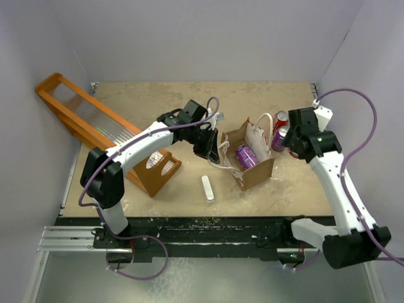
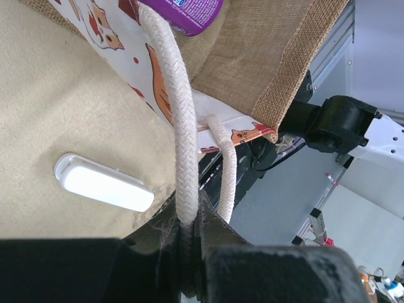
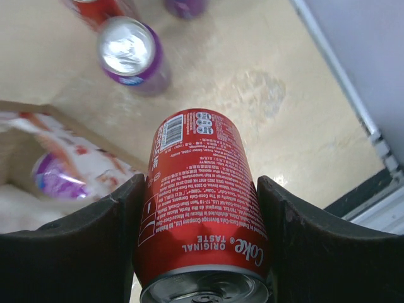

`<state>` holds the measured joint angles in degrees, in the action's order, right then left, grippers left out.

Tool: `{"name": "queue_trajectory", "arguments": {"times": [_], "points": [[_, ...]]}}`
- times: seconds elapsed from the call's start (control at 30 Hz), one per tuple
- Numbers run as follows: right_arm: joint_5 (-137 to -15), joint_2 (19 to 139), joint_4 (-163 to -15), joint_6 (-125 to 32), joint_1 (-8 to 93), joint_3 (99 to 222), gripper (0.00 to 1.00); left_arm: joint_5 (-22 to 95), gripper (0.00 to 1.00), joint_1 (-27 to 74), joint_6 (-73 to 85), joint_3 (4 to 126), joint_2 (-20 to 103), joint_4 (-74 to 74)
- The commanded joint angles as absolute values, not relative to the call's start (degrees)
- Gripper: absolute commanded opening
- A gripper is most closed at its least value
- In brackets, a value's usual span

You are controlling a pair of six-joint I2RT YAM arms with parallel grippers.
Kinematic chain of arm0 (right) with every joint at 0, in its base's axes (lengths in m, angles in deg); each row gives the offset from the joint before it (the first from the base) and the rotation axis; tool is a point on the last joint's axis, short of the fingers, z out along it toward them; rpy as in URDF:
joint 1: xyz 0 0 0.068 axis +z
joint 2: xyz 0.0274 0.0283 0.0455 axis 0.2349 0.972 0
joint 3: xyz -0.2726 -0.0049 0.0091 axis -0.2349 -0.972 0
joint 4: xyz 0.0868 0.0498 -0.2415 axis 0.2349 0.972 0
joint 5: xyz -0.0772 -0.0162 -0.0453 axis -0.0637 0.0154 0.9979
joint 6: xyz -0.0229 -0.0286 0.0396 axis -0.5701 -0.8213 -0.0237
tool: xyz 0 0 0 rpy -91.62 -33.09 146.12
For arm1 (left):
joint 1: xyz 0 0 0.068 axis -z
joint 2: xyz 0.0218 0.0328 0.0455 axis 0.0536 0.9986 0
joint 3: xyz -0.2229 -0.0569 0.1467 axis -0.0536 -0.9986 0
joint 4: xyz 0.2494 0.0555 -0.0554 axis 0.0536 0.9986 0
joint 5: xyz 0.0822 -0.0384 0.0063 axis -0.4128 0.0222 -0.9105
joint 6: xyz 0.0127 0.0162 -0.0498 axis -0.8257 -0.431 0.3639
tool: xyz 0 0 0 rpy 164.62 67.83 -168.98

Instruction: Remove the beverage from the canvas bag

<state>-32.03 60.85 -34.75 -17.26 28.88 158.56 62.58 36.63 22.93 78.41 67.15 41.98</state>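
Inside canvas bag (image 1: 260, 175): purple can (image 1: 246, 155) part-hidden | left pincer (image 2: 191, 265) clamps handle (image 2: 181, 126) | right pincer (image 3: 201, 189) holds Coke can (image 3: 197, 148)

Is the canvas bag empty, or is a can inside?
Not empty: the top view shows a purple can lying inside the canvas bag. The Coke can in the right claw is outside.

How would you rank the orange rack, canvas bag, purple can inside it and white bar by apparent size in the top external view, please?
Largest to smallest:
orange rack
canvas bag
purple can and white bar: too alike to rank.
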Motion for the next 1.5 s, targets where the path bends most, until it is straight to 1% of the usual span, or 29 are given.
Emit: {"name": "queue_trajectory", "arguments": {"times": [0.0, 0.1, 0.17, 0.3, 0.47, 0.67, 0.83, 0.93, 1.03, 1.13, 1.23, 1.27, 1.33, 1.4, 1.43, 1.47], "points": [[-43.88, 63.51, -45.08, -16.20, 18.55, 152.51, 0.00, 61.48, 0.00, 36.32, 23.01, 81.16, 66.39, 42.44], [-48.81, 68.57, -47.81, -17.19, 13.42, 150.16, 0.00, 60.55, 0.00, 36.30, 22.84, 82.43, 67.02, 43.27], [-50.79, 73.11, -47.95, -17.74, 10.04, 150.68, 0.00, 60.02, 0.00, 36.35, 22.90, 83.19, 67.49, 43.65], [-56.25, 83.74, -46.01, -17.13, 2.56, 155.71, 0.00, 59.57, 0.00, 36.39, 23.77, 84.00, 68.32, 44.06], [-60.11, 92.81, -44.72, -14.76, -4.24, 162.41, 0.00, 59.64, 0.00, 36.39, 25.11, 83.72, 68.68, 44.22], [-56.32, 99.09, -44.02, -14.47, -5.29, 168.73, 0.00, 59.59, 0.00, 36.32, 26.12, 82.73, 68.27, 44.22], [-58.52, 101.96, -45.03, -13.22, -5.42, 169.56, 0.00, 59.20, 0.00, 36.36, 26.03, 82.89, 67.99, 45.10], [-58.52, 102.00, -46.20, -12.36, -5.47, 169.42, 0.05, 58.33, 0.00, 36.36, 24.93, 84.11, 67.94, 46.76], [-57.82, 101.87, -47.77, -12.62, -5.39, 169.27, 0.14, 57.55, 0.00, 36.37, 24.13, 85.28, 68.09, 47.94], [-57.32, 102.27, -49.52, -13.87, -5.46, 169.35, 0.19, 57.54, 0.00, 36.34, 23.44, 86.04, 68.64, 48.15], [-59.80, 103.44, -50.73, -16.40, -5.46, 170.21, 0.31, 58.18, 0.00, 36.36, 22.58, 87.24, 69.92, 48.65], [-59.84, 103.71, -50.28, -16.79, -5.41, 170.50, 0.37, 58.50, 0.00, 36.36, 22.37, 87.66, 70.28, 48.82], [-59.96, 103.23, -50.42, -17.34, -5.42, 169.97, 0.56, 58.75, 0.00, 36.33, 22.07, 87.99, 70.59, 48.81], [-61.48, 102.03, -51.30, -17.73, -5.43, 168.45, 0.71, 58.90, 0.00, 36.37, 21.92, 87.77, 70.49, 48.34], [-62.55, 101.36, -51.83, -18.13, -5.42, 167.68, 0.81, 59.10, 0.00, 36.31, 21.81, 87.53, 70.49, 48.09], [-63.48, 100.58, -52.25, -18.53, -5.42, 166.98, 0.88, 59.35, 0.00, 36.33, 21.79, 87.27, 70.56, 47.84]]}}
